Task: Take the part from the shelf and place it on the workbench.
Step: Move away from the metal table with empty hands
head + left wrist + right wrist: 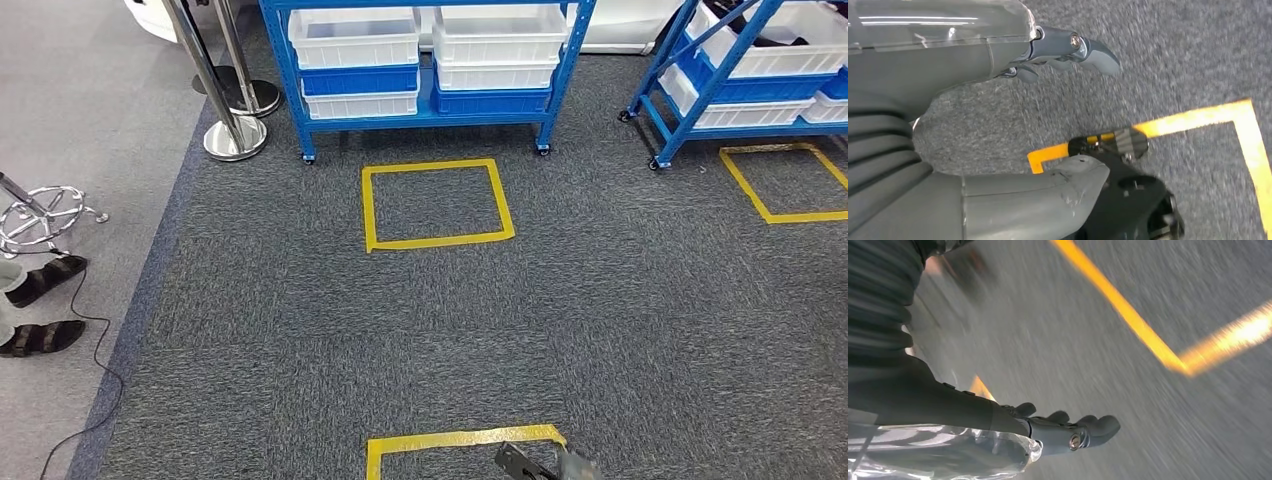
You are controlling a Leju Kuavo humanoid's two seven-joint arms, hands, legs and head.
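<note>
A blue shelf on castors stands ahead at the far edge of the carpet, with white and blue bins stacked on it. I cannot make out any part in the bins from here. A yellow tape square marks the floor in front of the shelf. My left hand hangs over the carpet with fingers stretched out and thumb apart, holding nothing. My right hand also hangs over the carpet, its fingers extended and empty.
A second blue shelf with bins stands at the right, with another tape square before it. Chrome posts stand at the left. A chair base, a person's feet and a cable lie on the grey floor at the left.
</note>
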